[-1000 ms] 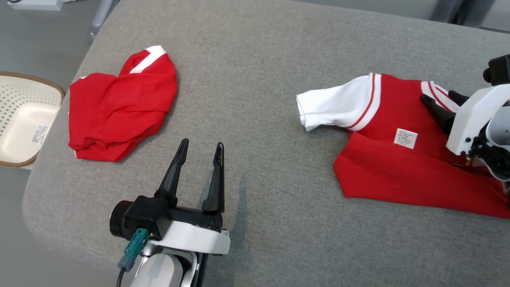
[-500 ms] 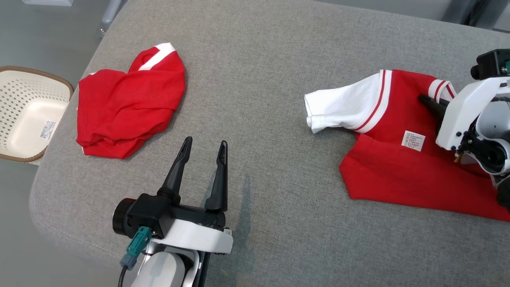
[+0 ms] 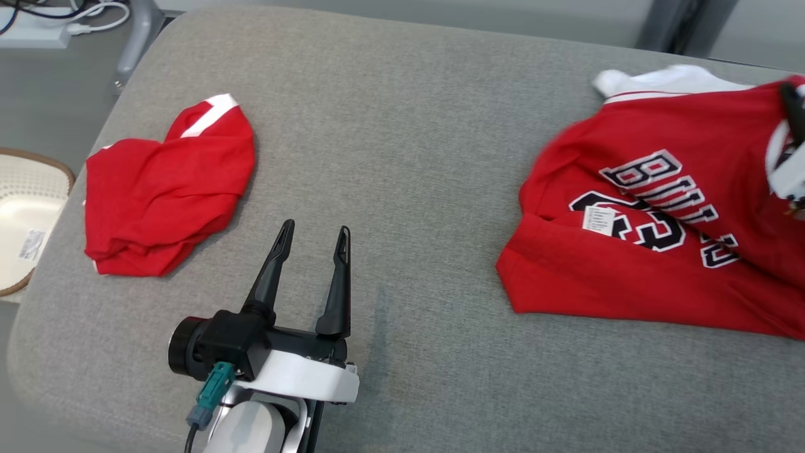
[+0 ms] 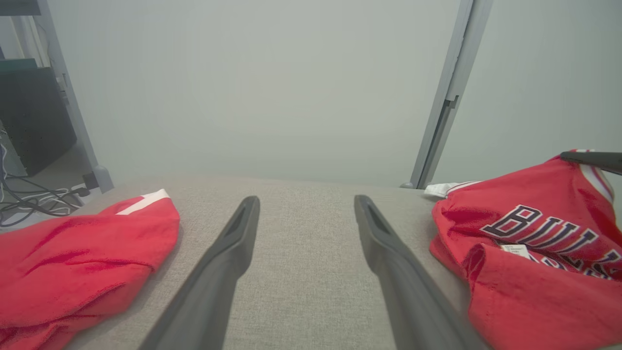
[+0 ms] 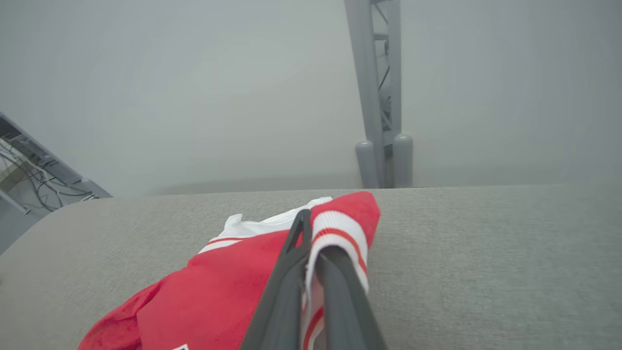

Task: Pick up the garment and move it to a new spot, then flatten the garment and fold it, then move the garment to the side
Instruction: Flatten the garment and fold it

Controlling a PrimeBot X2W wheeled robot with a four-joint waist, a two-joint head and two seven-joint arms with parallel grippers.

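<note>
Right gripper [image 5: 311, 240] has clamped the striped trim of the red Bulls jersey [image 3: 566, 283], hoisting it lettering-up as the move begins; left gripper [image 3: 316, 228] idles wide open, empty.

Showing red on the shirt [image 3: 629, 283], with dark white-edged lettering [image 3: 654, 189] and white red-striped trim [image 5: 340, 228]; showing red with a white band on the cloth [image 3: 163, 189]; showing flecked grey on the cushion [image 3: 402, 126].

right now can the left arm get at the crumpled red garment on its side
Probably yes: the open left end effector sits beside the crumpled red garment, with bare grey cushion between them.
</note>
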